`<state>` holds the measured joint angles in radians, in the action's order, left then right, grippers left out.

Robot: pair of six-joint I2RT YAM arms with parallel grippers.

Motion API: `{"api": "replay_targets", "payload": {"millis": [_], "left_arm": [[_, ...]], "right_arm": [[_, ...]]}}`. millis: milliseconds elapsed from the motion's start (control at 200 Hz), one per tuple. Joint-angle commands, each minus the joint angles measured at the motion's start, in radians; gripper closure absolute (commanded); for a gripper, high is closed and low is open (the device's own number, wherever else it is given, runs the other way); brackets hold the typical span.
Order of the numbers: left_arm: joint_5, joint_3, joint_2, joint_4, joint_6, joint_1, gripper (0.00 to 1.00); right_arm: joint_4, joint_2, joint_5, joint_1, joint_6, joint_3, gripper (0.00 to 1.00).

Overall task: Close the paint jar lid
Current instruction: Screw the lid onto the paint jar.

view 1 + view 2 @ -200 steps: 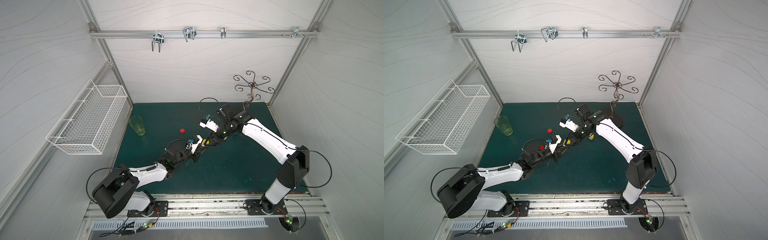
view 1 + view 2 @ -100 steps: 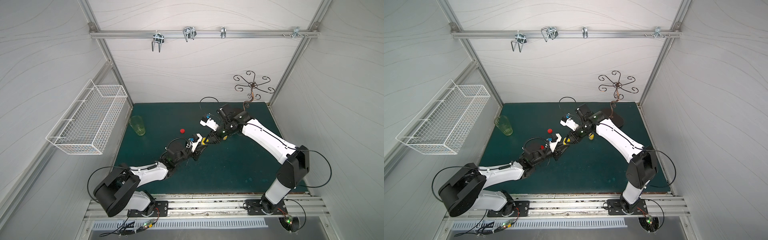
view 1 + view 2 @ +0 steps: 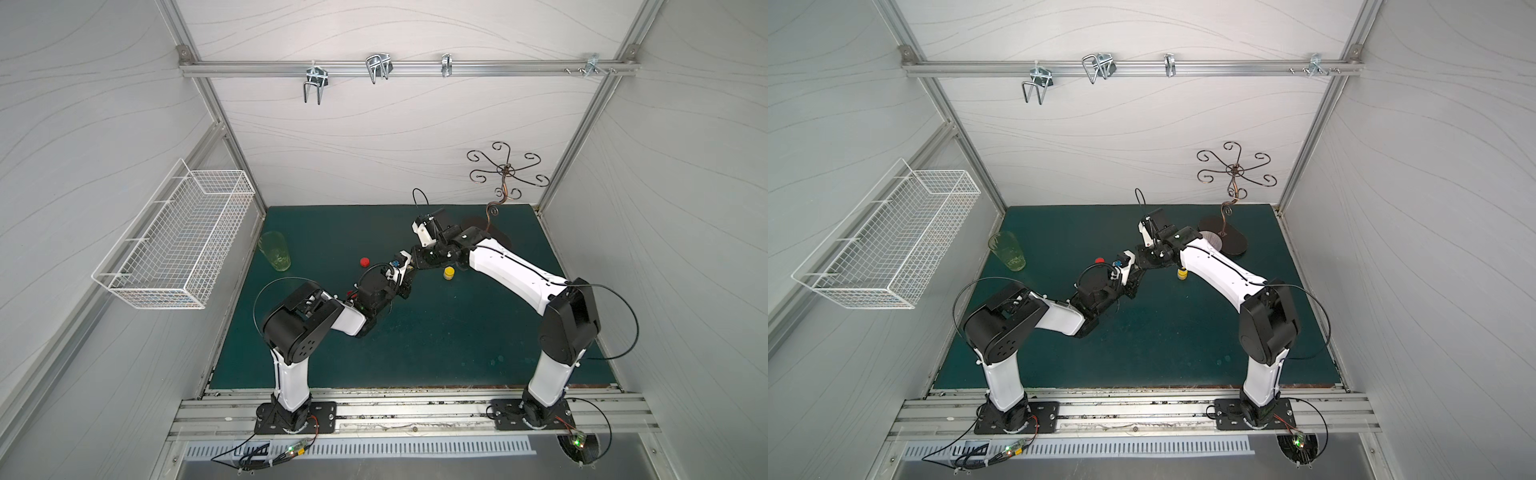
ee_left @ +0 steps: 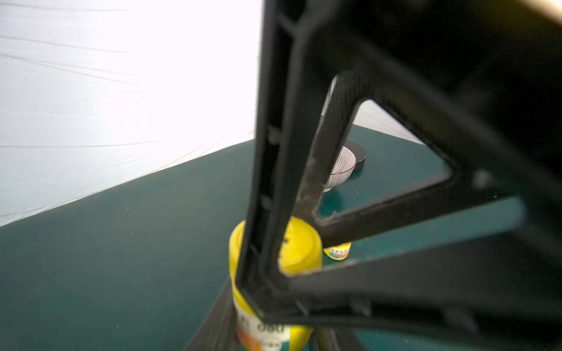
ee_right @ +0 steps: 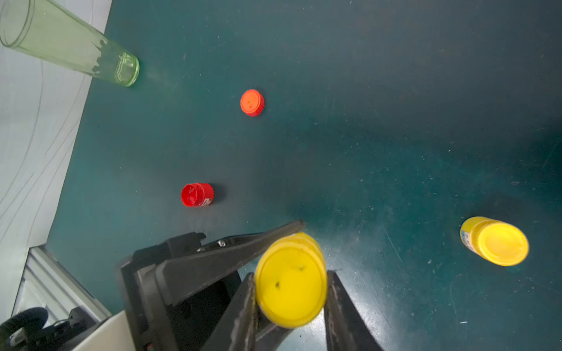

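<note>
Right gripper (image 5: 292,275) first: its two black fingers (image 5: 340,304) stand one on each side of the yellow lid (image 5: 290,285) and press against its rim, so we read it as clamped on that lid. Left gripper (image 4: 267,334) meets it tip to tip in both top views and is closed round the labelled body of the yellow paint jar (image 4: 267,328). The lid sits on top of that jar; we cannot tell whether it is screwed home.

Under both grippers lies the green mat (image 3: 415,353). Well off to the left of them, a white wire basket (image 3: 178,237) hangs on the side wall. Behind the right gripper, toward the right back corner, stands a curly metal hook stand (image 3: 505,174). A green glass tumbler (image 3: 274,251) stands upright to the left of the left gripper, near the mat's edge. We see a striped white bowl (image 4: 340,167) behind the right gripper, just beside the stand's dark base.

Just to the right of the meeting grippers, a second yellow jar (image 3: 449,273) stands on the mat with its lid on. To their left a small red pot (image 5: 197,194), which looks lidless, shows clearly only in the right wrist view. Beyond it, apart from it, lies a red lid (image 3: 364,262).
</note>
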<state>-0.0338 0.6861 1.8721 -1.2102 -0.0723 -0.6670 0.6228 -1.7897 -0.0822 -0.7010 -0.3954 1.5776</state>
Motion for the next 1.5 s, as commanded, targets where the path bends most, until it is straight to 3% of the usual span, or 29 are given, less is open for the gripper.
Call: {"api": "replay_targets", "payload": {"millis": [0,90,205,305,410,725,950,1496], "left_arm": [[-0.021,0.025,-0.035,-0.197,0.016,0.008,0.93],[-0.095,-0.054,-0.119,-0.187,0.08,0.056,0.93],[-0.305,-0.124,-0.267,-0.054,0.191,0.149,0.92],[-0.447,-0.152,-0.394,0.151,0.183,0.174,0.92],[-0.518,-0.174,-0.491,0.305,0.163,0.175,0.92],[-0.582,-0.177,-0.608,0.478,0.133,0.167,0.92],[-0.595,-0.151,-0.6,0.515,0.125,0.152,0.92],[-0.601,-0.143,-0.597,0.531,0.12,0.15,0.93]], "right_arm": [[0.028,0.056,-0.128,-0.059,0.004,-0.002,0.59],[0.056,0.105,-0.186,-0.01,0.083,-0.031,0.46],[0.119,0.167,-0.326,0.069,0.248,-0.05,0.31],[0.196,0.204,-0.388,0.115,0.392,-0.042,0.26],[0.264,0.226,-0.401,0.128,0.494,-0.021,0.24],[0.316,0.182,-0.548,0.105,0.628,0.044,0.24],[0.334,0.117,-0.511,0.037,0.671,0.099,0.24],[0.329,-0.001,-0.459,-0.005,0.682,0.142,0.31]]}}
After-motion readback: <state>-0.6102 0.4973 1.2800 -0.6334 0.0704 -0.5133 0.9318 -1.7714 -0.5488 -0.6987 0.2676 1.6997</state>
